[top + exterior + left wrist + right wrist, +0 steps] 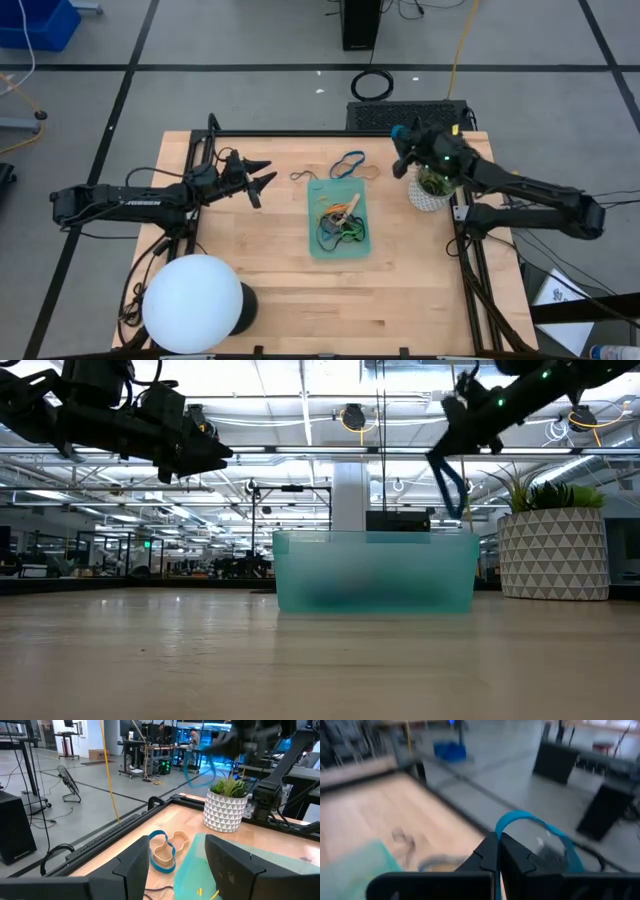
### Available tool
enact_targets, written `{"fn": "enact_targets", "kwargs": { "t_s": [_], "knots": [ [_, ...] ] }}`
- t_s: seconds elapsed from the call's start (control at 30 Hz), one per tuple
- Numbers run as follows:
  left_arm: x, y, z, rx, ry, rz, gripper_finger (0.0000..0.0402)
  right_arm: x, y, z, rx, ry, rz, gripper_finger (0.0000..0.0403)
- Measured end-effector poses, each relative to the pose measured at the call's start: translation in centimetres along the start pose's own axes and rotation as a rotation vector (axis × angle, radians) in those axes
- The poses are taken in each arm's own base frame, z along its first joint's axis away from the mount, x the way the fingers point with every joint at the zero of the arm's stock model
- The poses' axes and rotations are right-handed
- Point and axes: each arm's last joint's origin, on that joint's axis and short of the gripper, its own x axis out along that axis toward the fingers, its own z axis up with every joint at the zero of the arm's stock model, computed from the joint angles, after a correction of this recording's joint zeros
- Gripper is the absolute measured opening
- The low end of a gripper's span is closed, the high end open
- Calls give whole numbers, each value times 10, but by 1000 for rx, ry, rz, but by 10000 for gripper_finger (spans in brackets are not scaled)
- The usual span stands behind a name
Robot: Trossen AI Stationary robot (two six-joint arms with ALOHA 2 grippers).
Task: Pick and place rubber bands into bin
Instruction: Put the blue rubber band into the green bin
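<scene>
The teal bin (338, 243) sits mid-table with several rubber bands (340, 226) inside. Past its far edge, a blue band (348, 162), a tan band (369, 171) and a black band (303, 176) lie flat on the wood. My right gripper (400, 142) is up in the air over the table's far right, next to the plant pot (430, 190), shut on another blue band (540, 830). My left gripper (263, 181) hovers open left of the bin, with nothing between its fingers. My right gripper pinches one spot on the blue band's loop (501, 824) between its two shut fingers. The band (450, 482) is lifted clear of the table. In the low view it hangs slack below the fingers.
A white patterned plant pot (552, 555) stands at the table's right edge, close under my right arm. A large white globe (193, 303) stands at the near left corner. Bare wood lies near the bin's front and left sides.
</scene>
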Motion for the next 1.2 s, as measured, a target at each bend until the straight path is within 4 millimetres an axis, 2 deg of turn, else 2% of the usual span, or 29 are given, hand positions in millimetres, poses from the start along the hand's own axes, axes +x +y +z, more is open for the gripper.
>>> {"fn": "enact_targets", "kwargs": {
  "t_s": [0.13, 0.33, 0.63, 0.73, 0.87, 1.2],
  "knots": [
    [0, 0, 0, 0, 0, 0, 200, -7, 4, 18, 20, -172, 124, 1],
    [0, 0, 0, 0, 0, 0, 200, -13, 23, 36, 32, -374, 321, 0],
    [0, 0, 0, 0, 3, 0, 200, -1, 71, 38, -114, -308, 491, 0],
    [0, 0, 0, 0, 4, 1, 200, 7, 89, 33, -169, -233, 534, 0],
    [0, 0, 0, 0, 4, 1, 200, 18, 112, 18, -220, -132, 586, 0],
    [0, 0, -1, 0, 6, 0, 200, 49, 157, -44, -388, 100, 657, 0]
  ]
}}
